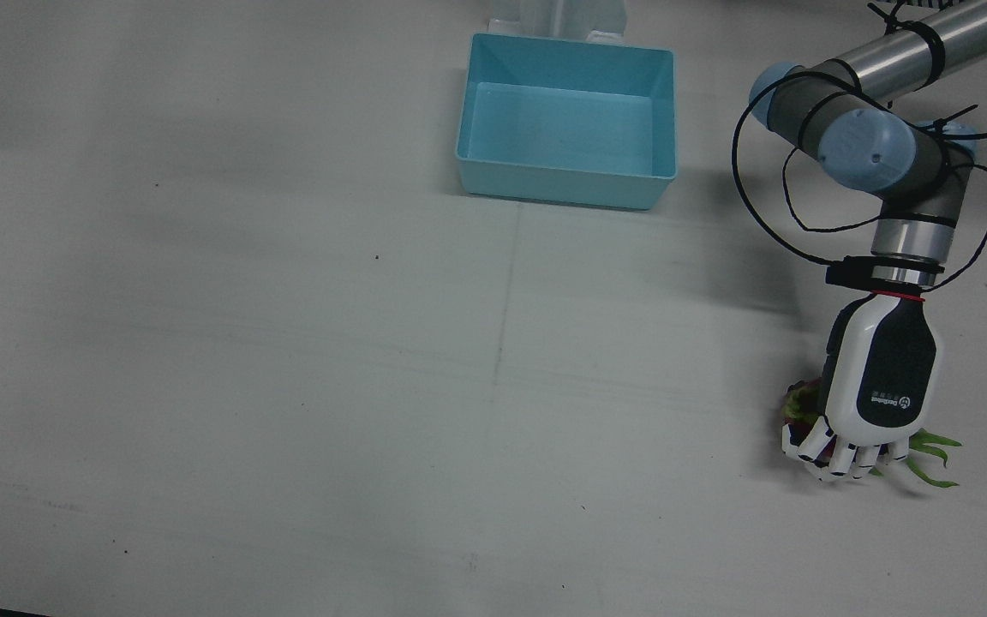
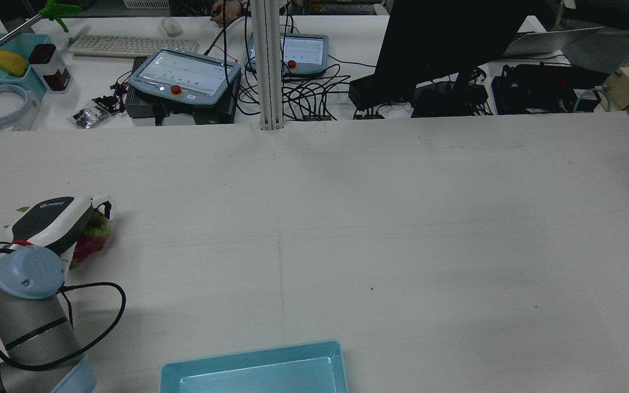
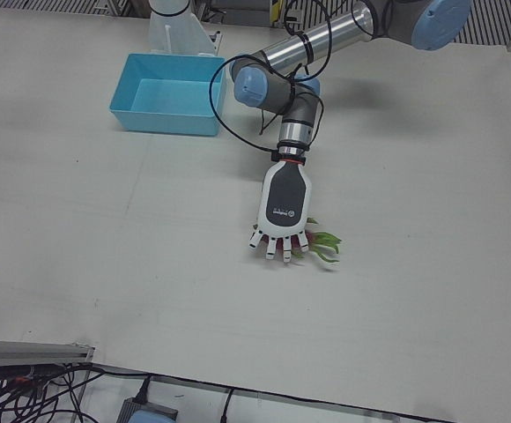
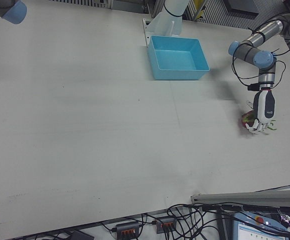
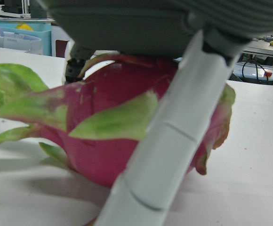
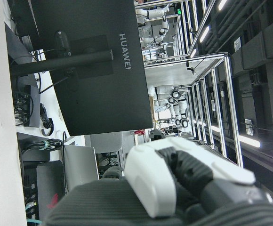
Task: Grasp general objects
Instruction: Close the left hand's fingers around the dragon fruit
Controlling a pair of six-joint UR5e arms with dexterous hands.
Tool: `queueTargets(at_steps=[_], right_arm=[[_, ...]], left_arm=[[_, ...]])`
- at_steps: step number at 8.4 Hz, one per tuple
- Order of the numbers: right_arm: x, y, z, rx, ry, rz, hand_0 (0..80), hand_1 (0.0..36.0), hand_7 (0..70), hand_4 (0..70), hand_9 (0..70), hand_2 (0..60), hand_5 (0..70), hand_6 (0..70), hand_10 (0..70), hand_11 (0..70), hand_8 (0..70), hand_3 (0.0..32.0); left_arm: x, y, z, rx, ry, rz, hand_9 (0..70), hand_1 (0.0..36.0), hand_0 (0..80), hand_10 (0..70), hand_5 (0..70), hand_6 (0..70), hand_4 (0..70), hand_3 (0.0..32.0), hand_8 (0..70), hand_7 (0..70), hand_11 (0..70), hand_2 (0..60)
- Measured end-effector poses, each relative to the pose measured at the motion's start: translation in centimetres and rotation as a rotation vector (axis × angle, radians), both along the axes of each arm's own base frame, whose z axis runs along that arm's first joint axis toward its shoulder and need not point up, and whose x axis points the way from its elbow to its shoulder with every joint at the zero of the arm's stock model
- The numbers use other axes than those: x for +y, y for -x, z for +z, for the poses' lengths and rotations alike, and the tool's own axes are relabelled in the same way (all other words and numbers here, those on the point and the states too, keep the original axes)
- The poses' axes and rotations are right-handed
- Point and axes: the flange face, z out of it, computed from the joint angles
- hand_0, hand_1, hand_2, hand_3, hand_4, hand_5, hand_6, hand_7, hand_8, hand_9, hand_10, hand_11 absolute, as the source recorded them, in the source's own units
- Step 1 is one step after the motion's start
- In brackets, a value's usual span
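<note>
A pink dragon fruit with green scales lies on the white table at the robot's left side. My left hand lies on top of it, palm down, fingers curled over its far side. In the left hand view one of the fingers crosses the front of the dragon fruit, which rests on the table. The rear view shows the left hand covering the dragon fruit. My right hand shows only as a white and dark part in its own view, off the table area.
A light blue bin stands at the table's robot-side edge near the middle, well away from the fruit. Beyond the far edge a second table carries control pendants, cables and a black monitor.
</note>
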Motion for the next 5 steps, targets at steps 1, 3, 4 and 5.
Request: queueTargets(at_steps=[1,3,4,5], right_arm=[[0.0,0.0,0.0,0.0,0.0,0.0,0.0,0.0,0.0,0.0,0.0,0.0,0.0,0.0,0.0,0.0,0.0,0.0],[0.0,0.0,0.0,0.0,0.0,0.0,0.0,0.0,0.0,0.0,0.0,0.0,0.0,0.0,0.0,0.0,0.0,0.0],[0.0,0.0,0.0,0.0,0.0,0.0,0.0,0.0,0.0,0.0,0.0,0.0,0.0,0.0,0.0,0.0,0.0,0.0],[0.0,0.0,0.0,0.0,0.0,0.0,0.0,0.0,0.0,0.0,0.0,0.0,0.0,0.0,0.0,0.0,0.0,0.0]], left_arm=[[0.2,-0.3,0.0,-0.002,-0.002,-0.001,59.6,36.0,80.0,50.0,70.0,44.1,9.5,0.0,52.6,70.0,70.0,26.8],[0.4,-0.3,-0.3,-0.001,-0.006,-0.003,70.0,36.0,80.0,64.7,70.0,59.9,20.8,0.0,65.1,70.0,70.0,29.3],[0.4,-0.2,-0.8,0.002,-0.007,-0.005,70.0,36.0,80.0,70.0,70.0,69.1,28.0,0.0,70.0,70.0,70.0,36.7],[0.5,0.2,-1.5,0.007,-0.008,-0.006,70.0,36.0,80.0,70.0,70.0,70.0,37.4,0.0,70.0,70.0,70.0,51.4]])
